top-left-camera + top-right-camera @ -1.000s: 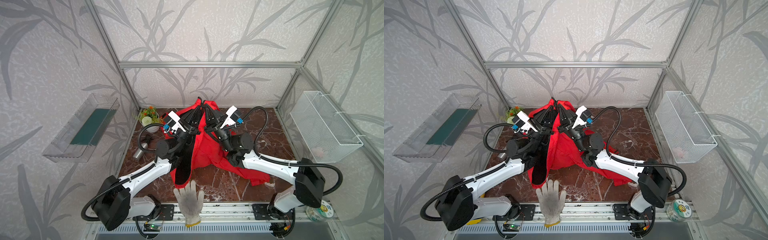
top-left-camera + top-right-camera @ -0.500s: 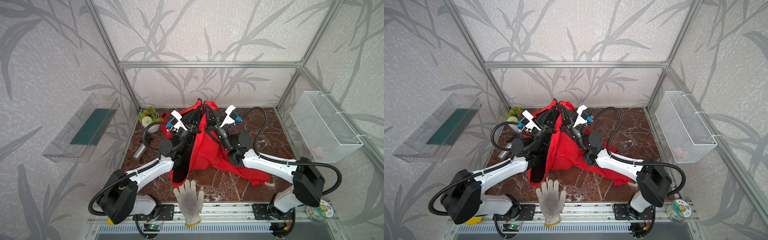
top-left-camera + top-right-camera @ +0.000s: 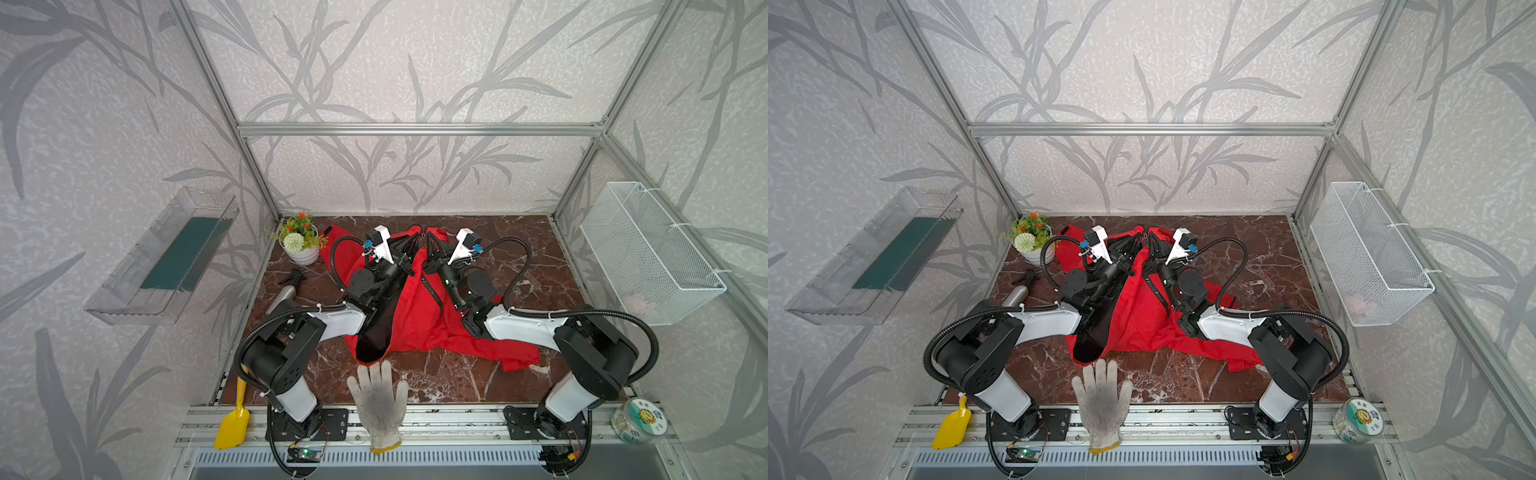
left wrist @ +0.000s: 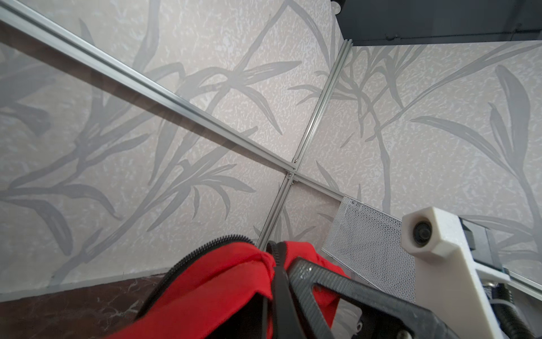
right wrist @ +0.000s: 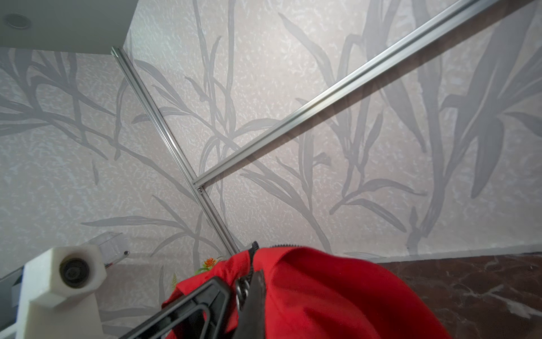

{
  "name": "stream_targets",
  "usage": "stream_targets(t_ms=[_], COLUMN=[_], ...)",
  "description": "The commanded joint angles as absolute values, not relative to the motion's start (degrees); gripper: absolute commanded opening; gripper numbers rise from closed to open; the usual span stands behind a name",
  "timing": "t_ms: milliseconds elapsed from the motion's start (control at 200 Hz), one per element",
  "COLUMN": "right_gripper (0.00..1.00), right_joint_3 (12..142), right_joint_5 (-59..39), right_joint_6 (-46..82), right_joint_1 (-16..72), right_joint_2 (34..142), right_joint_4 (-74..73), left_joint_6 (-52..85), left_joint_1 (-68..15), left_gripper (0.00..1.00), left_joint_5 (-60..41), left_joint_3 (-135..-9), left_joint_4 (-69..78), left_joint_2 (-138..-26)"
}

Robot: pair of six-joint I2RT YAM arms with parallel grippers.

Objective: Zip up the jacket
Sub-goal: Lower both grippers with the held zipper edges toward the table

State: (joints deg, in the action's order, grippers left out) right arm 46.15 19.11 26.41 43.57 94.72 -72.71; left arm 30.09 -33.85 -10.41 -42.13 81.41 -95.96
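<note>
Red thin-fabric jacket (image 3: 415,316) being held aloft | left jaws, right jaws clamping facing black zipper edges (image 4: 202,249) | likely bringing halves together for zipping

The bright red jacket (image 3: 415,316) is bunched into a raised peak at the centre of the bench (image 3: 457,374). Its front is unzipped. The black zipper (image 3: 430,286) is held in both grippers, the black lining (image 3: 376,332) gapes toward 7 o'clock, and a crumpled fold trails flat toward 4 o'clock.
</note>
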Motion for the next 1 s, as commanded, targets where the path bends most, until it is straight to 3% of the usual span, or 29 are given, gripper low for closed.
stream_targets(t_ms=[0,425,625,830,995], right_gripper=[0.00,0.03,0.23,0.34,0.51], right_joint_3=[46.2,42.2,41.5,40.2,38.0], right_joint_5=[26.0,23.6,20.8,21.2,21.5], right_joint_6=[30.8,38.7,37.1,38.1,38.6], right_joint_1=[40.8,40.7,41.7,41.7,41.9], right_joint_2=[94.8,96.7,95.2,94.2,92.4], right_joint_4=[-80.6,-80.6,-80.5,-80.5,-80.5], left_joint_6=[32.9,36.2,37.4,37.4,37.8], left_joint_1=[-34.0,-33.8,-33.7,-33.7,-33.7], left_gripper=[0.00,0.00,0.00,0.00,0.00], left_joint_5=[-13.2,-13.3,-13.2,-12.8,-12.8], left_joint_3=[-40.4,-40.6,-40.4,-40.1,-40.2], left_joint_4=[81.1,81.2,81.1,81.1,81.1], left_joint_2=[-97.6,-99.6,-98.6,-97.6,-97.1])
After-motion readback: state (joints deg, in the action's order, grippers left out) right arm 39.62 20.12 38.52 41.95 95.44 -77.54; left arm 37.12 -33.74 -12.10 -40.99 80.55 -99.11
